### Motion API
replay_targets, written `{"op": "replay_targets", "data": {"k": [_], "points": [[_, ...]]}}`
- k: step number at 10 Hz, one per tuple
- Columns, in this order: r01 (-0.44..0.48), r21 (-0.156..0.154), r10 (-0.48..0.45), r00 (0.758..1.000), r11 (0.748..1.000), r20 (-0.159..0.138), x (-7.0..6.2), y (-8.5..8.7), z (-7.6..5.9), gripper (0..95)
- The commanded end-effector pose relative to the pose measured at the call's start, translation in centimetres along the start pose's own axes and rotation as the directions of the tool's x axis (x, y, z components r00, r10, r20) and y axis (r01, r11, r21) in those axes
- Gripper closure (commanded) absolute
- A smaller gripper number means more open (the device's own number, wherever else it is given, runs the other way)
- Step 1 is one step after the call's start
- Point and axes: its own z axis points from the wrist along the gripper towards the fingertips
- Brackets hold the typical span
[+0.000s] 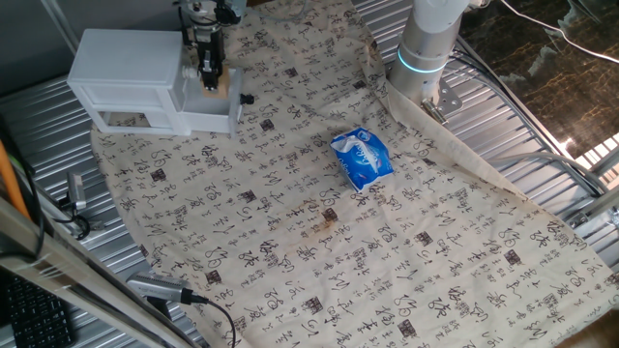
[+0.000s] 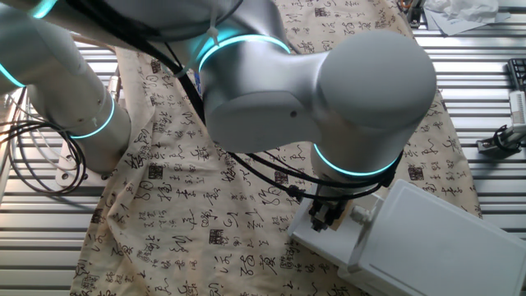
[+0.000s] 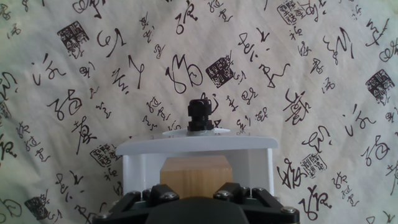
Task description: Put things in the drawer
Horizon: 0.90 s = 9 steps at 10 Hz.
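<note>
We've got the wooden block sitting right inside the open drawer, framed by the white tray walls, with the dark knob out at the front edge. Just above it in the hand view is the gripper, its black fingers on either side of the block's near face; whether they actually press on the wood or stand a hair off it, we cannot tell from here.

Over in one fixed view, the gripper hangs down over the pulled-out drawer, with the block just beside the fingers as a tan patch. The drawer juts from the white cabinet at the cloth's far left corner.

Further out, a blue packet lies well apart, near the middle of the patterned cloth.

From the other fixed view, the big grey arm fills most of our sight, the cabinet below it.
</note>
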Motion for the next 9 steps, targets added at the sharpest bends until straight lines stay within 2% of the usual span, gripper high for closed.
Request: {"op": "replay_targets", "data": {"k": [1,9], "points": [[-0.001,0.000,0.001,1.000,1.000,-0.003,0.00,0.03,0.06,95.0],[0.002,0.006,-0.002,1.000,1.000,-0.012,0.02,0.21,0.99,95.0]]}}
